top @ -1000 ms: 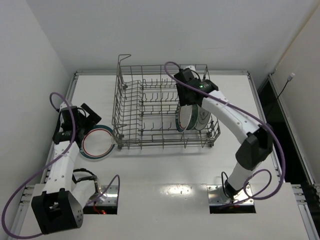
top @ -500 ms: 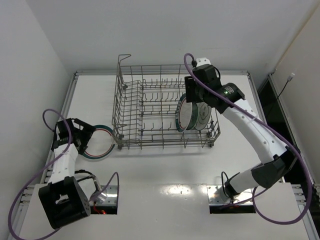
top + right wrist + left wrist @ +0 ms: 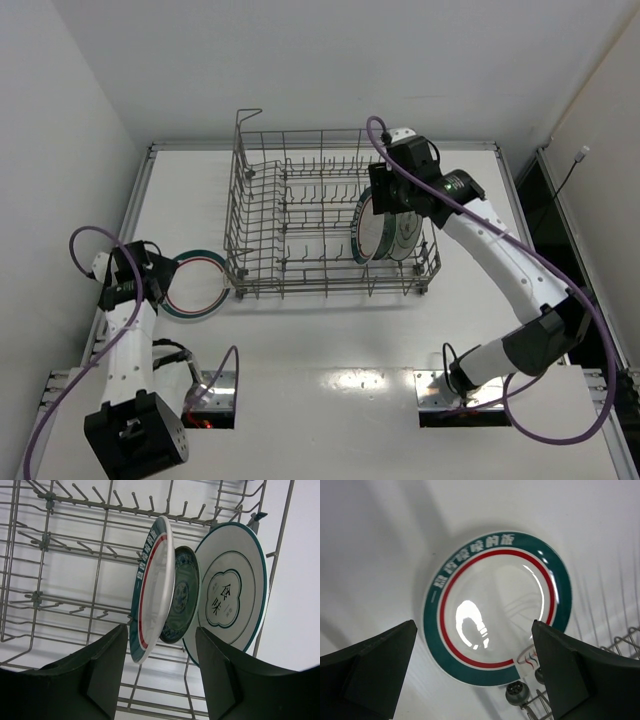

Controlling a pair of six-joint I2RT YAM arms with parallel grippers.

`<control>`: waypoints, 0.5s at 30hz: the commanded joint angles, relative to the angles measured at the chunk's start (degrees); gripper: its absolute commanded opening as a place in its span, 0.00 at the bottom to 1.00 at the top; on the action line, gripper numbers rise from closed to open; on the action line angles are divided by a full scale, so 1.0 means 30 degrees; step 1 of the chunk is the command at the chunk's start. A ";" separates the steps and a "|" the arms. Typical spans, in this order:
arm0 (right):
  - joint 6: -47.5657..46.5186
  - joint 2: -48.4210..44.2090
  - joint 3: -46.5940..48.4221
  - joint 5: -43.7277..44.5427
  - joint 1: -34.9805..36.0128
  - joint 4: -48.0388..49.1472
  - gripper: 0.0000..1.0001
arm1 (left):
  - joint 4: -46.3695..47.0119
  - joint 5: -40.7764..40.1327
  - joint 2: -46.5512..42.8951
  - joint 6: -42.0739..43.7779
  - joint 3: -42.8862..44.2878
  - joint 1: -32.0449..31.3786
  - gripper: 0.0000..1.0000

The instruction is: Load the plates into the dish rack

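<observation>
Top external view first: we see the dish rack (image 3: pixel 300 272) mid-table with three plates standing upright at its right end, and the fourth plate (image 3: pixel 200 292) lying flat on the table just beside the rack's left front corner. The left gripper (image 3: pixel 150 278) hangs at that plate's outer side, and the right gripper (image 3: pixel 385 205) sits above the racked plates. Left wrist view: jaws spread fully, nothing held, the ringed plate's (image 3: pixel 495 605) rim still below them. We reckon the trick is to pinch that rim on the side away from the rack's foot. Right wrist view: jaws partly apart, empty. Below, left to right, stand the ringed plate (image 3: pixel 150 590), the teal plate (image 3: pixel 182 600) and the motif plate (image 3: pixel 230 595), with free tines to their left.
</observation>
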 commanded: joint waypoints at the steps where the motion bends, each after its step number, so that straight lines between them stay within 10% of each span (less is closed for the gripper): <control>1: -0.0412 -0.0157 -0.0107 -0.1034 -0.0288 0.0831 0.54 | -0.1596 -0.2208 -0.0684 -0.1070 0.0482 -0.0112 1.00; 15: -0.0412 0.0404 0.0479 -0.1713 -0.0463 0.0128 0.54 | -0.0748 0.1394 0.3323 -0.2684 -0.1362 0.0268 0.97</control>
